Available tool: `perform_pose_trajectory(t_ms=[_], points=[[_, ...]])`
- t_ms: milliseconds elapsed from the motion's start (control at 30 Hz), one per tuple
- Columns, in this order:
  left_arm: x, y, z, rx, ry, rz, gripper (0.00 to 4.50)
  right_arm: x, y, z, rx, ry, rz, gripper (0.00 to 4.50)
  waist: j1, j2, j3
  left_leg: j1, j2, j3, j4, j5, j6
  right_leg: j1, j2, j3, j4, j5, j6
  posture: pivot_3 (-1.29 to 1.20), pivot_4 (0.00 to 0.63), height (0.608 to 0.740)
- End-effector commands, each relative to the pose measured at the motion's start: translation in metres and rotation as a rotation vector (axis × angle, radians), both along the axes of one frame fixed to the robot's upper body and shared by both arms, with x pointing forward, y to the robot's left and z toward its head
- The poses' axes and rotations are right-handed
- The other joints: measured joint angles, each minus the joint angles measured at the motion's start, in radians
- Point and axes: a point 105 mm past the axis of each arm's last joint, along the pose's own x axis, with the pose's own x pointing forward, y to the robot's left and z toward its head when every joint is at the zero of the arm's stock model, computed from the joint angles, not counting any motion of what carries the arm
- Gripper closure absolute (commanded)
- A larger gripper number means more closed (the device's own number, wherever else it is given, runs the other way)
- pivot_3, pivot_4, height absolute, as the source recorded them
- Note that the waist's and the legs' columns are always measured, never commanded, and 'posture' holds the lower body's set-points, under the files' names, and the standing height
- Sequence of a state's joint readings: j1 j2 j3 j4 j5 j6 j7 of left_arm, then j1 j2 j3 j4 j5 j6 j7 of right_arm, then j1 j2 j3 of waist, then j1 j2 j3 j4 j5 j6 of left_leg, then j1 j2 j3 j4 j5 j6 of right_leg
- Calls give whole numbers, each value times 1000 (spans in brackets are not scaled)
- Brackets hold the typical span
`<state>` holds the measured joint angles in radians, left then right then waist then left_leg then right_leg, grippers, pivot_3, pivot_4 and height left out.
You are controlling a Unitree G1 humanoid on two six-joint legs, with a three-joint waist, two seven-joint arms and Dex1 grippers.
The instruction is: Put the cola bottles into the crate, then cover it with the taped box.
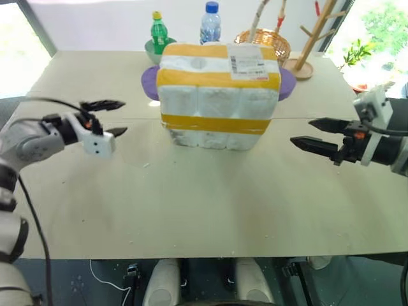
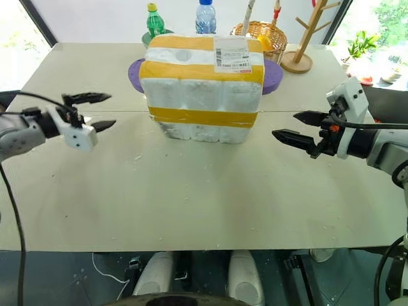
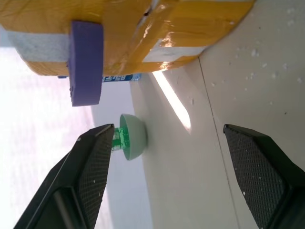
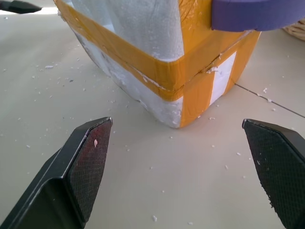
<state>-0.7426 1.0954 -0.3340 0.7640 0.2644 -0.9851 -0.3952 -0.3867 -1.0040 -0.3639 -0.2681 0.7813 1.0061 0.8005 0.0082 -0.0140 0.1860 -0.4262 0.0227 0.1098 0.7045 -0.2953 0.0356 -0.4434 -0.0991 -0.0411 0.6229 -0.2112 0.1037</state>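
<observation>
The taped box, white foam with yellow tape bands, a barcode sticker and purple round side pieces, stands at the middle of the table. In the right wrist view a seam runs through its lower yellow band. Below that seam is a low white foam base, the crate. The cola bottles are hidden. My left gripper hovers open to the left of the box, apart from it. On the box's right my right gripper is open too, pointing at its lower corner. Neither holds anything.
Behind the box stand a green soda bottle in a pale green bowl, a blue-capped water bottle, a wicker basket and a wooden rack. White foam crumbs dot the table in front of the box.
</observation>
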Motion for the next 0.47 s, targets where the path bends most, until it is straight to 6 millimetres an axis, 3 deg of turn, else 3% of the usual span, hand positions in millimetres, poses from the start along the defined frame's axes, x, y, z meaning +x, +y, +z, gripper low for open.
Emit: perform_pose_trajectory(t_ms=[33,100,200,300,467], points=[[-8,19,37,-501,284,146,675,2,-9,16,-30,-61,-11,0,-2,0,0,0,0,0,1,0,0,0,0,0,0,0,0,0,150,740],[-23,15,46,-814,608,132,675,5,-8,20,-35,-68,7,0,-2,0,0,0,0,-2,4,0,0,0,0,0,4,0,0,0,150,740],[-47,5,66,-981,906,50,675,10,-3,26,-39,-79,48,0,-7,0,1,-1,2,-3,10,-1,1,0,2,0,5,-1,0,0,150,740],[-71,3,73,-937,1068,7,675,14,3,31,-32,-80,100,0,-15,2,0,1,2,-3,10,-3,5,1,2,0,6,-1,0,0,150,740],[-84,8,78,-853,1128,31,675,19,11,34,-36,-75,163,0,-20,2,0,1,1,-2,10,-2,3,1,3,0,7,-2,0,0,150,740]])
